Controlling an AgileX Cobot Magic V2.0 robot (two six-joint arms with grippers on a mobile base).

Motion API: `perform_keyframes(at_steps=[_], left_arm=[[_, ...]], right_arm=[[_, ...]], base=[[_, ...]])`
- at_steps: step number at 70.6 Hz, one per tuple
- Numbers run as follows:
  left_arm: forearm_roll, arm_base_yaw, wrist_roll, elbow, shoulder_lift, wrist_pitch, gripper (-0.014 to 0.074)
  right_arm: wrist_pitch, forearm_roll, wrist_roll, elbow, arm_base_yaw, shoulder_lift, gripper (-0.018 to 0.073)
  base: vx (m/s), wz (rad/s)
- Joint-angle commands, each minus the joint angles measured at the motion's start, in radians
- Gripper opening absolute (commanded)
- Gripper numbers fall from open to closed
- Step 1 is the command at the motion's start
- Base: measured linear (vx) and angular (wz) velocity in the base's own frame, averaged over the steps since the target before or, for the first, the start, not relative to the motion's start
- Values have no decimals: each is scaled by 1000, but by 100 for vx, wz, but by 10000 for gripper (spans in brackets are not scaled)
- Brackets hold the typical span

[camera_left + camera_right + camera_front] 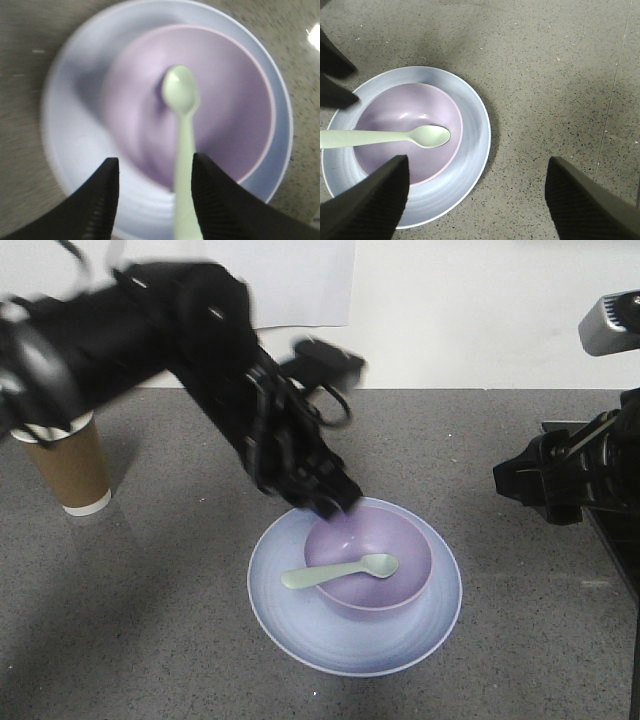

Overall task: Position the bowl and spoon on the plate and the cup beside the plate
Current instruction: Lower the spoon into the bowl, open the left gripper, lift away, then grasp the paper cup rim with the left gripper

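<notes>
The lavender bowl [372, 592] stands in the pale blue plate [300, 640] at the table's middle. The mint spoon [340, 571] lies across the bowl, its head inside and its handle over the left rim. My left gripper [335, 502] hovers at the bowl's far-left rim, blurred. In the left wrist view the left gripper [155, 162] is open above the plate [65, 115] and bowl [235, 110], with the spoon [181, 95] handle beside the right finger. The brown cup [72, 465] stands far left, half hidden by the arm. My right gripper [475, 200] is open over bare table beside the plate [470, 150].
The grey speckled countertop [520, 640] surrounds the plate. A dark strip [610, 540] runs along the table's right edge under the right arm [560, 475]. A white sheet [300, 280] hangs on the back wall.
</notes>
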Motion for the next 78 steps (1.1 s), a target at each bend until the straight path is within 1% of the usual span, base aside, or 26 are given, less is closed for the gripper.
perform_keyframes(at_steps=[1, 8, 20, 22, 27, 35, 43, 44, 52, 66, 78], left_arm=[[40, 60, -52, -34, -126, -35, 335], [106, 154, -96, -34, -199, -51, 335], [193, 357, -185, -34, -283, -94, 335], [204, 379, -193, -34, -286, -94, 335], [204, 454, -200, -33, -285, -92, 335], [204, 539, -200, -33, -248, -84, 335], [204, 590, -200, -33, -210, -84, 335], [204, 604, -200, -33, -193, -85, 335], [204, 638, -200, -33, -160, -84, 335], [204, 676, -200, -33, -109, -84, 335], [204, 685, -200, -33, -62, -81, 335]], right_arm=[[-59, -4, 1, -31, -2, -13, 538], [-59, -4, 1, -31, -2, -13, 538], [-59, -4, 1, -31, -2, -13, 538], [-59, -4, 1, -31, -2, -13, 538], [-59, -4, 1, -31, -2, -13, 538], [-59, -4, 1, -31, -2, -13, 538], [-59, -4, 1, -31, -2, -13, 538], [-59, -4, 1, -31, -2, -13, 538], [-59, -4, 1, -31, -2, -13, 538], [-59, -4, 1, -31, -2, -13, 538], [-59, -4, 1, -31, -2, -13, 538]], base=[[0, 0], [0, 0], [0, 0], [0, 0], [0, 0], [0, 0], [0, 0], [0, 0], [0, 0], [0, 0], [0, 0]])
